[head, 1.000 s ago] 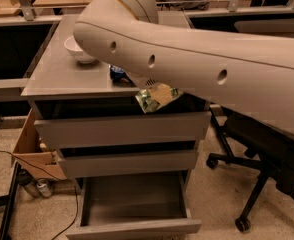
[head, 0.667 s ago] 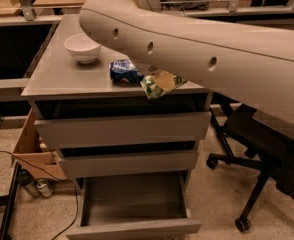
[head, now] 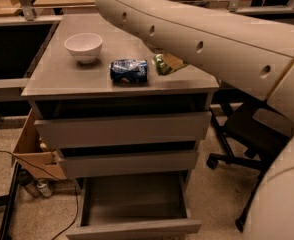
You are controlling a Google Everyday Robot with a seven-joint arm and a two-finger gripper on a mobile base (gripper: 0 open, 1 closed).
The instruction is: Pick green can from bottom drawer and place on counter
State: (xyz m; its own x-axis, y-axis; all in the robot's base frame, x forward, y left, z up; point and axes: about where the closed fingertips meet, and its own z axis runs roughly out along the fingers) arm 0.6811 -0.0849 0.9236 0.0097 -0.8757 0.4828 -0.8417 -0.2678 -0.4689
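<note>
The green can (head: 160,64) shows as a small, shiny green shape with uneven highlights that suggest creased sides. Only part of it is visible, because the robot's pale arm (head: 212,44) crosses over it from the upper right.

It sits right at the gripper (head: 167,63), just under the arm. A tan part of the gripper lies against the can's right side, and the gripper appears to be clamped on the can, though most of it is hidden behind the arm. The can is over the right half of the counter (head: 62,79), toward the front edge. I cannot tell whether its base touches the surface or hangs just above it.

Just to the left of the green can, apart from it, a blue-and-white can (head: 129,70) lies on its side on the counter. Further left and a little further back stands 1 white bowl (head: 83,46), upright.

Below the counter the cabinet has 3 drawers. The bottom drawer (head: 132,228) is pulled well out, and its inside looks bare from here. The 2 drawers above it are also slightly out.

A cardboard box (head: 32,151) leans beside the cabinet on the left. A black office chair (head: 247,134) stands on the right.
</note>
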